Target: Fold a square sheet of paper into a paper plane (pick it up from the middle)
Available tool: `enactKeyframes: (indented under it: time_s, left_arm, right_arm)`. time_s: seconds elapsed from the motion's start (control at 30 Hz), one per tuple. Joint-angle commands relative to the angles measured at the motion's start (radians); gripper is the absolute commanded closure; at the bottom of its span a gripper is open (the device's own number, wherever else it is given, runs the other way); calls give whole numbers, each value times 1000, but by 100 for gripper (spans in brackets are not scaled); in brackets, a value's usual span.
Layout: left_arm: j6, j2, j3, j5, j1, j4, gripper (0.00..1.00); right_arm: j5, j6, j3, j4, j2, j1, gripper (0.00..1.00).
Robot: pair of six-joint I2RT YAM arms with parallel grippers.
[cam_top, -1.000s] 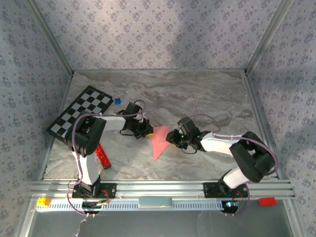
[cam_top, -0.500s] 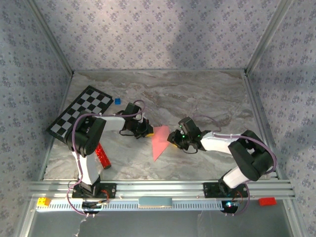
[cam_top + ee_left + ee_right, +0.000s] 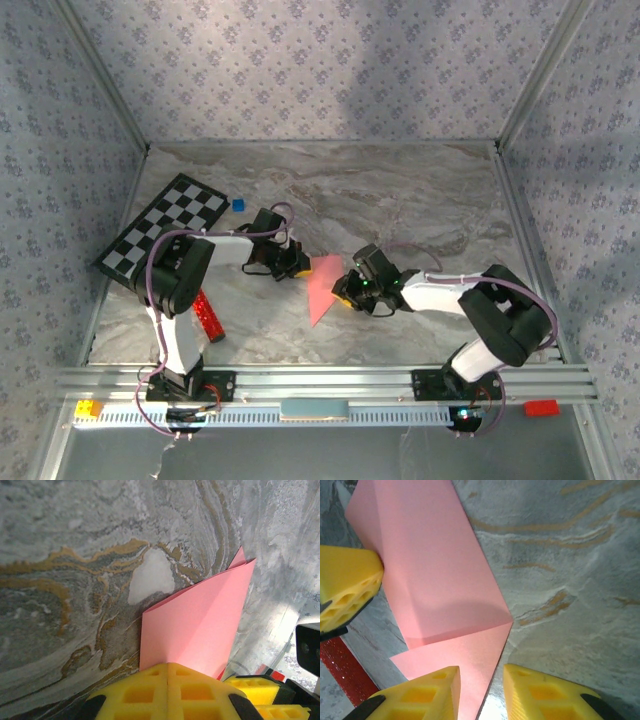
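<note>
My left claw (image 3: 167, 669) is closed over the edge of the folded pink paper (image 3: 200, 625); my right claw (image 3: 481, 680) stands part open, astride its corner.
The paper lies on the table (image 3: 420, 200) between them; whether my left actually pinches it is hidden beneath the pads (image 3: 135, 695).

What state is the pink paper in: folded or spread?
Folded. The pink paper lies as a pointed triangle with overlapping flaps and creases.

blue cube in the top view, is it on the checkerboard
No, the blue cube sits on the marble table just beside the checkerboard, off its corner.
</note>
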Motion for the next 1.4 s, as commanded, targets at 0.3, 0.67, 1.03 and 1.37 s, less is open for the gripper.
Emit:
enactKeyframes:
  time_s: [0.3,0.67,1.03,1.37]
  left_arm:
    - [21,32,-17,-57,13,-101,100]
    - [31,30,-10,-63,13,-114,100]
    - [33,27,-1,-68,13,-123,100]
    - [38,22,-6,-64,13,-126,100]
  right_arm:
    - [12,-11,57,97,55,11,70]
    - [36,-69,59,71,16,-4,68]
    - [44,-175,60,1,-40,-75,63]
    - [-69,-300,180,-101,85,-174,63]
